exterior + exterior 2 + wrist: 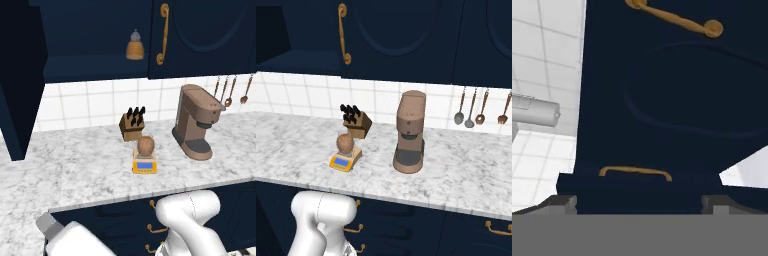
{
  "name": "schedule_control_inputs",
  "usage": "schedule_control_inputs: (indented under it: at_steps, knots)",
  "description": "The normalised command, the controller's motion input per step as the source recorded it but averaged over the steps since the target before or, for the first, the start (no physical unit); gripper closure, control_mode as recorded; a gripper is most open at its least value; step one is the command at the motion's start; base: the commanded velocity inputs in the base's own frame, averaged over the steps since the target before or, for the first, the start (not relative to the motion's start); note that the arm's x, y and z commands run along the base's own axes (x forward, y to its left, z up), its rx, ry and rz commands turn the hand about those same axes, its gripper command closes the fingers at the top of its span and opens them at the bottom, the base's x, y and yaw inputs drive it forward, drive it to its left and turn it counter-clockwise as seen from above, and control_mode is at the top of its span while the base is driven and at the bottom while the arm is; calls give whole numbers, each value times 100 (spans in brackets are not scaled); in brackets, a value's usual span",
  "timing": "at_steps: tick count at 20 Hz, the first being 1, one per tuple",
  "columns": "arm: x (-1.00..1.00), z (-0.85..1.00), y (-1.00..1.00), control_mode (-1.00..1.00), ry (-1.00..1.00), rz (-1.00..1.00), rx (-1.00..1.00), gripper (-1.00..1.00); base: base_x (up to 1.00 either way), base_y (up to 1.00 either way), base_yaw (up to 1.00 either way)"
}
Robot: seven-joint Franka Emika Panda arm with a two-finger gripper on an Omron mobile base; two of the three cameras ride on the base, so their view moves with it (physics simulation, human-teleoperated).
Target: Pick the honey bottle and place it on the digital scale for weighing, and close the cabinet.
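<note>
The tan-brown honey bottle (146,146) (345,143) stands upright on the small yellow digital scale (144,165) (342,162), in the middle of the marble counter. Above it hangs the navy cabinet (200,35) (401,35). Its left door (20,80) stands swung open toward me, and the right door with the curved brass handle (163,35) is closed. My gripper (639,202) is low, in front of a navy door panel. Its fingertips (562,202) sit wide apart with nothing between them, so it is open.
A small orange beehive bottle (135,46) sits on the open cabinet shelf. A wooden knife block (132,125) stands behind the scale and a brown coffee machine (196,121) to its right. Utensils (470,107) hang on the tiled wall. Navy drawers with brass pulls (157,229) lie under the counter.
</note>
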Motion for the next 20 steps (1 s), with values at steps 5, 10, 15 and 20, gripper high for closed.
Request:
schedule_control_inputs:
  at_steps: [5, 10, 15, 20]
  knots:
    - [32, -59, 100, -100, -2, -12, 16, -100, 0, 0, 0]
    - [46, -39, 81, -100, -7, -19, 40, -100, 0, 0, 0]
    - [56, -30, 97, -100, -2, -21, 37, -100, 0, 0, 0]
    - [92, -13, 57, -100, 0, -16, 5, -100, 0, 0, 0]
